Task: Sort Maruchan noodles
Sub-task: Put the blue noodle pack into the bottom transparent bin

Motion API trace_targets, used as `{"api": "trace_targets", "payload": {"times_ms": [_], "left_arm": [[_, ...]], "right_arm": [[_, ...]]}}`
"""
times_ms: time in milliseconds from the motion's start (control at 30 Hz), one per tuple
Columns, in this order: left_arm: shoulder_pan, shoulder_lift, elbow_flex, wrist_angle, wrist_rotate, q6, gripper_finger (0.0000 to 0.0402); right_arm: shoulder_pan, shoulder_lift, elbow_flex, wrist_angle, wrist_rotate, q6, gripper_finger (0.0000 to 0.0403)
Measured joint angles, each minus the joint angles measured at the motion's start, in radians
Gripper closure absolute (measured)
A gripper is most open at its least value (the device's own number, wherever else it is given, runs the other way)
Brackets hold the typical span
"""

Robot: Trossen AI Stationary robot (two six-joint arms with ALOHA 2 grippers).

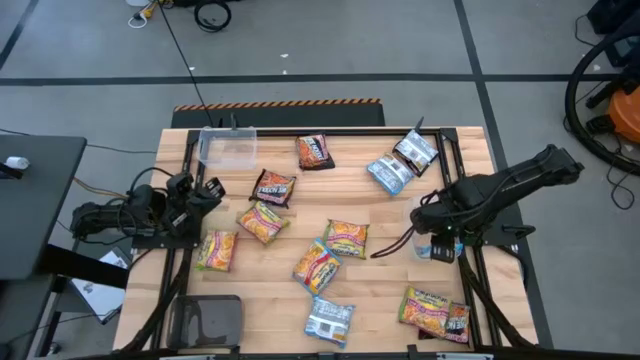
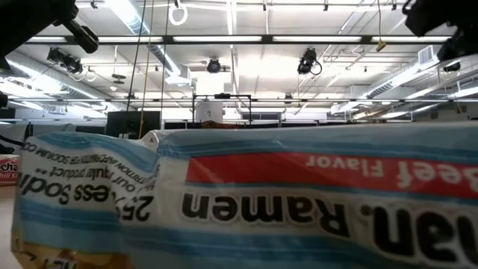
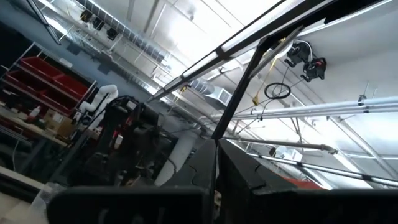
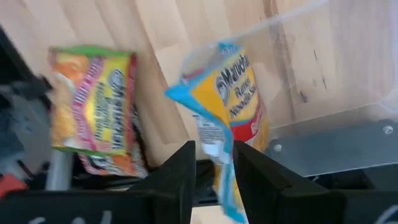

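seen from above, at about three o'clock on the table [image 1: 330,210]: right gripper [image 4: 214,149] pointing down, fingers [image 4: 186,168] apart, a blue packet [image 4: 227,87] of noodles dangling in the gap over the corner of a clear bin [image 4: 348,74]. no sign of a real pinch (gap too wide for thin film), so probably let go or about to slip free. at nine o'clock: left gripper [image 1: 208,190], parked at the table's edge, closed on nothing, wrist camera staring up at the ceiling. elsewhere, plenty left to sort: two blue ones [image 1: 400,160] near one o'clock, two dark ones [image 1: 315,152] near twelve, a scatter of orange ones [image 1: 345,237] around the middle, another blue one [image 1: 328,318] at six o'clock, pressed right up against the table-level camera. beside the bin, toward five o'clock, an orange packet [image 4: 93,112] overlapping a dark one. second clear bin [image 1: 228,146] at eleven o'clock, seemingly empty. main risks from here: hanging half over the bin wall, could catch the rim and flop outside onto the wood; could cling to one finger by its crinkled edge and get dragged out on the way up; could land among the wrong colours if dropped short, beside that orange packet. worth checking for a clean fall before lifting away.
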Motion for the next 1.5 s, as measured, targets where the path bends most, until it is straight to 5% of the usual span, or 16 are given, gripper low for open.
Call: {"api": "trace_targets", "payload": {"times_ms": [100,300,500,667,933,1200,1500], "left_arm": [[0.0,0.0,0.0,-0.001,-0.002,0.024,0.0377],[0.0,0.0,0.0,-0.001,-0.018,0.102,0.0377],[0.0,0.0,0.0,0.001,-0.022,0.097,0.0377],[0.0,0.0,0.0,0.001,-0.028,0.097,0.0377],[0.0,0.0,0.0,0.002,-0.037,0.095,0.0377],[0.0,0.0,0.0,0.002,-0.038,0.098,0.0377],[0.0,0.0,0.0,0.002,-0.089,0.099,0.0377]], "right_arm": [[-0.024,-0.001,0.074,-0.004,0.069,0.031,0.029],[-0.109,0.01,0.132,0.118,0.395,0.018,0.029],[-0.271,0.149,0.122,0.148,0.492,-0.124,0.0289],[-0.508,0.313,0.121,0.169,0.453,-0.051,0.0279],[-0.748,0.46,0.12,0.202,0.333,-0.198,0.0218],[-0.87,0.505,0.049,0.242,0.333,-0.369,0.0205],[-0.929,0.579,-0.002,0.439,0.251,-0.381,0.0208]]}}
